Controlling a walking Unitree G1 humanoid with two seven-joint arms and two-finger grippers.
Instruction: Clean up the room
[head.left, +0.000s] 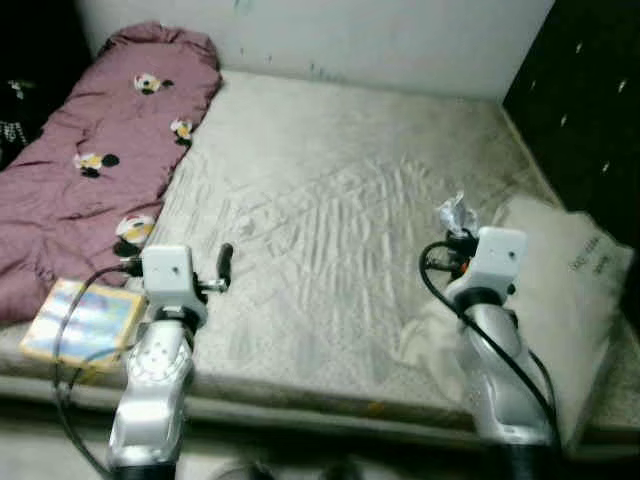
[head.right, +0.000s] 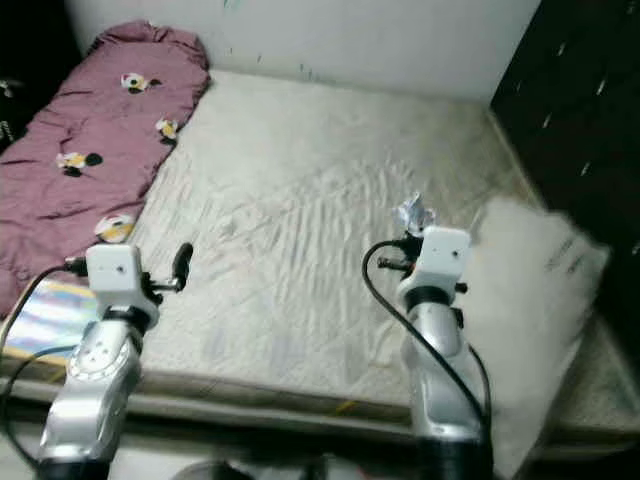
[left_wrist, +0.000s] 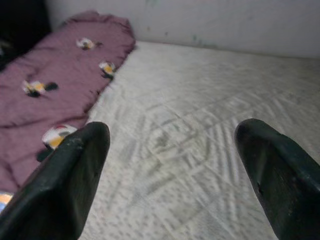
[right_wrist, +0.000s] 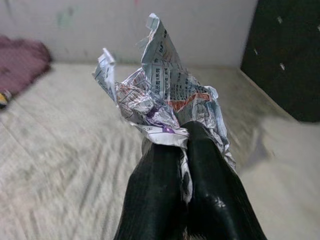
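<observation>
Crumpled paper (right_wrist: 162, 95) pinched between right claw (right_wrist: 184, 150) fingertips; left claw (left_wrist: 172, 165) spread apart

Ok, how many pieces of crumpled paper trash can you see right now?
1. A single crumpled paper is clamped between the shut jaws of the right gripper, held above the bare mattress. More may be hidden under the maroon blanket or the pillow.

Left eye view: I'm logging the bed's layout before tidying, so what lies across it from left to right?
Colourful book → purple blanket → left gripper, open → bare mattress → right gripper shut on crumpled paper → white pillow → dark headboard.
</observation>
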